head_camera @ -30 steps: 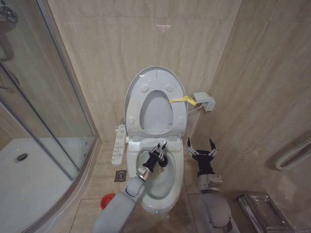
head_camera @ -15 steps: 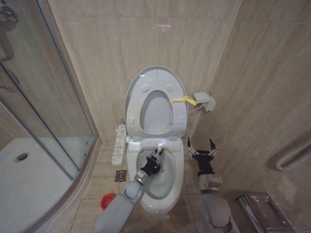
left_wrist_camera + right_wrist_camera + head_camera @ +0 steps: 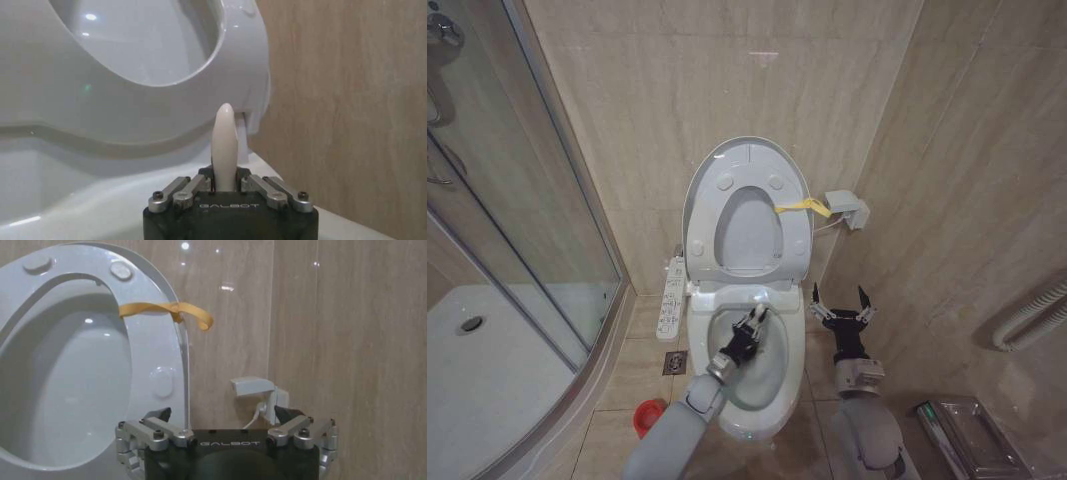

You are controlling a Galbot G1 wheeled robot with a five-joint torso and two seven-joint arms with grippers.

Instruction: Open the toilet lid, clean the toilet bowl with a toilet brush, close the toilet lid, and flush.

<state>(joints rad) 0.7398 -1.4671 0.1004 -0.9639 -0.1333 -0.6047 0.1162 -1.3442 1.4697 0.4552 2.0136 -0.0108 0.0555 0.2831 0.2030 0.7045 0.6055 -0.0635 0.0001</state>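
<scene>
The toilet lid (image 3: 749, 155) stands raised against the wall, the seat ring (image 3: 717, 235) up with it and a yellow strap (image 3: 805, 207) hanging at its right edge. My left gripper (image 3: 749, 325) is over the open toilet bowl (image 3: 775, 375), shut on the toilet brush's pale handle (image 3: 225, 140), whose tip points toward the raised seat (image 3: 100, 105). The brush's working end is hidden below the gripper. The red brush cup (image 3: 648, 415) sits on the floor left of the bowl. My right gripper (image 3: 840, 300) hangs open right of the bowl, holding nothing; its wrist view faces the lid (image 3: 157, 355).
A white button panel (image 3: 672, 295) runs along the bowl's left side. A glass shower enclosure (image 3: 517, 250) with its white tray takes the left. A small white wall box (image 3: 847, 208) sits right of the lid. A metal holder (image 3: 972, 435) is mounted on the wall at right.
My left gripper has moved slightly back toward me and lower into the bowl with the brush handle. The right arm has stayed still.
</scene>
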